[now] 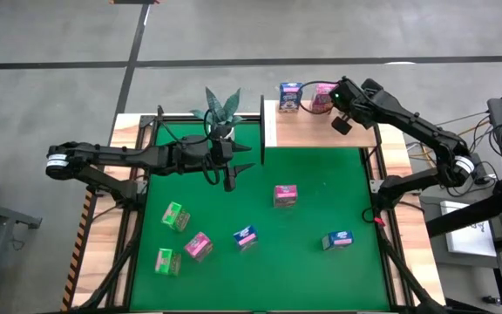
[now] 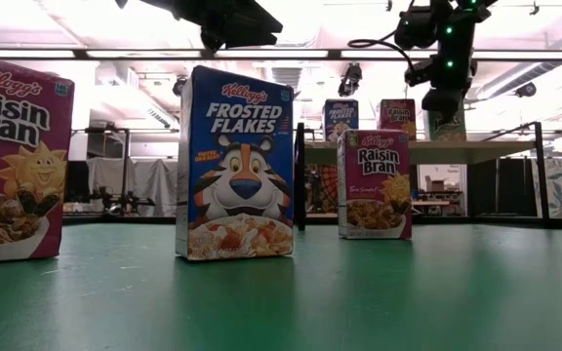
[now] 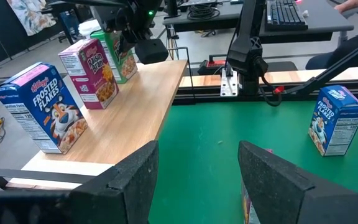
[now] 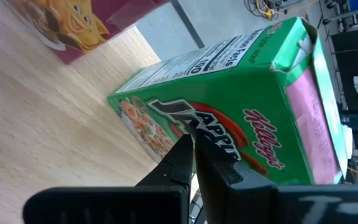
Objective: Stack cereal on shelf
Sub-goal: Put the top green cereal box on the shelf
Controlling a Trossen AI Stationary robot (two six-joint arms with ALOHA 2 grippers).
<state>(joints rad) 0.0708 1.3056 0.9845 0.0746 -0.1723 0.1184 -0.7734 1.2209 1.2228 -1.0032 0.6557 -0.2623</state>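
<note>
On the shelf [image 1: 321,129], upper right of centre in the high view, three cereal boxes stand in a row along its far edge: a blue Frosted Flakes box [image 1: 289,97], a pink Raisin Bran box [image 1: 320,98], and a green Apple Jacks box [image 4: 229,118] that fills my right wrist view. My right gripper [image 1: 339,94] hovers right at that green box, fingers pressed together with nothing between them — their tips sit just in front of the printed face. The rest of the cereal is spread across the green mat [image 1: 321,192]: a pink box [image 1: 285,195] near the middle, a blue box [image 1: 245,236] below it, another blue box [image 1: 337,239] at lower right, and at lower left two green boxes [image 1: 175,215] [image 1: 167,261] with a pink box [image 1: 198,246] between them. My left gripper [image 1: 231,174] hangs above the mat at the upper middle of the high view, jaws apart and holding nothing — just beside the potted plant [image 1: 219,112] at the mat's top edge.
</note>
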